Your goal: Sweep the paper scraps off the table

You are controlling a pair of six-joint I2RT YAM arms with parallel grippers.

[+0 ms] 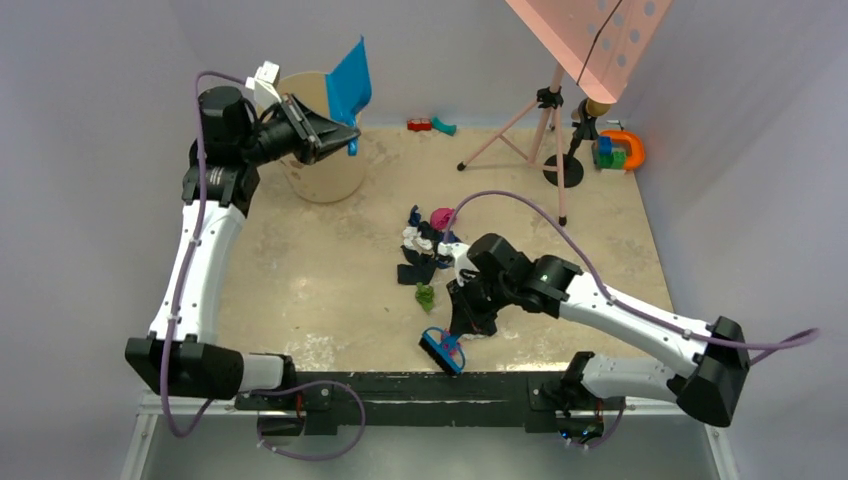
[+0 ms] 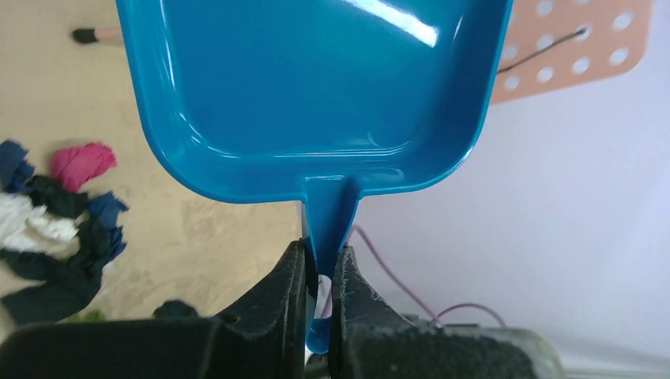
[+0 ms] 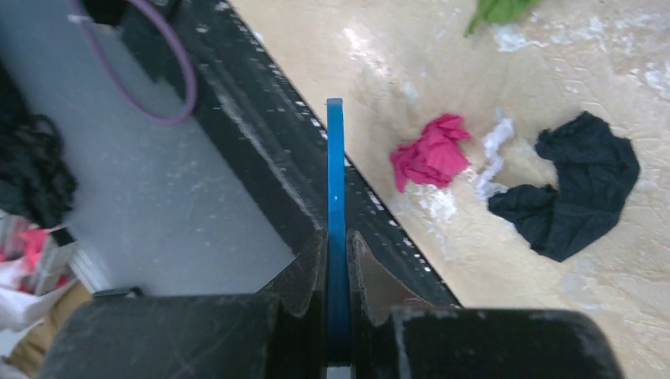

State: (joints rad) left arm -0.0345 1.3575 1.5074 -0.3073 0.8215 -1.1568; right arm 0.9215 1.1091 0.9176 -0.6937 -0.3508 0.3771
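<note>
Top external view: the paper scraps [image 1: 425,250] lie heaped at mid-frame on the table [image 1: 300,290], just up-frame of the brush [image 1: 441,350] clamped in the right gripper [image 1: 458,335] — the nearer arm. The left gripper [image 1: 348,133], pinching the dustpan [image 1: 350,85] handle, sits upper left, well apart.

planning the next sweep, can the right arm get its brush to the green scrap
Probably yes. The right tool is shut on the brush near the front edge of the table, and the green scrap lies just beyond it with open table between. The left tool holds the dustpan far off.
</note>
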